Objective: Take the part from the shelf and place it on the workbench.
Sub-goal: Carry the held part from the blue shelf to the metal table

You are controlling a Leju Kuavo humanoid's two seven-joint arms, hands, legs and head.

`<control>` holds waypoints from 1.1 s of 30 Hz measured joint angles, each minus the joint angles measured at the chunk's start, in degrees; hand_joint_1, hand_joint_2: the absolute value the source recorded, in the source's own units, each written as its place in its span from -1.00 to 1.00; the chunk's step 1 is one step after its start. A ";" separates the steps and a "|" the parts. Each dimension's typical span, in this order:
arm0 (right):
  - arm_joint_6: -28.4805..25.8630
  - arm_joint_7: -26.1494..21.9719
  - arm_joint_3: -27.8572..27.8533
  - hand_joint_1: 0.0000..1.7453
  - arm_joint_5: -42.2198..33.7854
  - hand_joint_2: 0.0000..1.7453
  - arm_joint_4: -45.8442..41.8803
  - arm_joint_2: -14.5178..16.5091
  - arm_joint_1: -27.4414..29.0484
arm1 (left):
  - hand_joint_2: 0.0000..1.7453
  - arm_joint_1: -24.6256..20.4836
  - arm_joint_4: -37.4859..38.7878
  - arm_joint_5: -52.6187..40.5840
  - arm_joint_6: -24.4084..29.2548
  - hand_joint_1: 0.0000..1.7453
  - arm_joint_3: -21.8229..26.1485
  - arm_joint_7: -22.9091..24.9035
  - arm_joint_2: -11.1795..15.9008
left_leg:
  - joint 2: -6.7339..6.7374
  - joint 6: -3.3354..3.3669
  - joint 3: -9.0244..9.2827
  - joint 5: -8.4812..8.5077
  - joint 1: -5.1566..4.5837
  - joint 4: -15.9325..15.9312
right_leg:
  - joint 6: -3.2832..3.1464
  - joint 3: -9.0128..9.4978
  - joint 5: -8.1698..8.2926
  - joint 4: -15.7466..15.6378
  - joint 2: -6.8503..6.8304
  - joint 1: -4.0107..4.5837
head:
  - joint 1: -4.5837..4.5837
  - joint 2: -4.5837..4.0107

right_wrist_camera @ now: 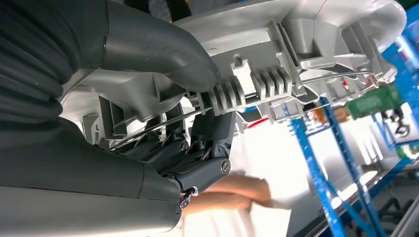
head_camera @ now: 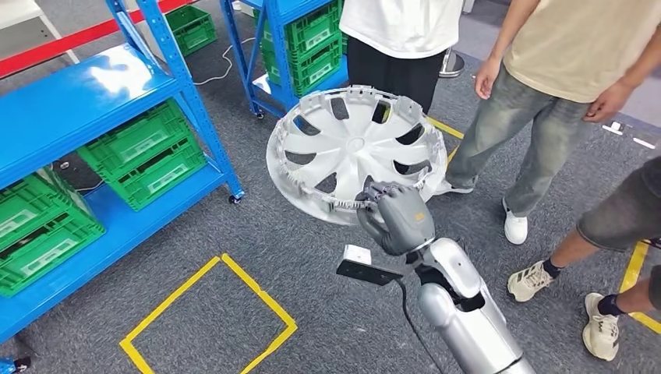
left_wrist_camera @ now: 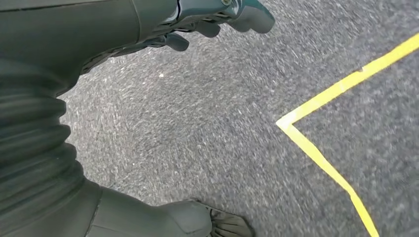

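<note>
Silver hubcap (head_camera: 355, 148) gripped at its near rim by right hand (head_camera: 394, 218), thumb (right_wrist_camera: 163, 54) clamped over the ribbed edge, held tilted above grey floor (head_camera: 257, 257) beside blue shelf (head_camera: 93, 101). Left hand (left_wrist_camera: 197, 24) hanging over floor, fingers loosely curled, holding nothing.

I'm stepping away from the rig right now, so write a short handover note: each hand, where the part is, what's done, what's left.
Right hand grips the hubcap by its near rim, holding it up over the grey floor.
Left hand hangs over the floor by the yellow tape, holding nothing.
Blue shelves with green crates stand to the left; people stand close ahead.
Done: hubcap is off the shelf.
Left: carry it to the workbench and set it down.
</note>
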 joint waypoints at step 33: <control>-1.32 -0.40 0.60 1.00 -2.07 1.00 3.47 -0.25 -3.36 | 1.00 -0.43 0.04 -0.21 2.21 -1.00 0.84 1.29 -0.45 | -0.50 0.51 -4.03 -3.86 -0.61 9.00 | -0.12 -0.76 1.08 -0.47 0.35 0.39 | 0.13 0.00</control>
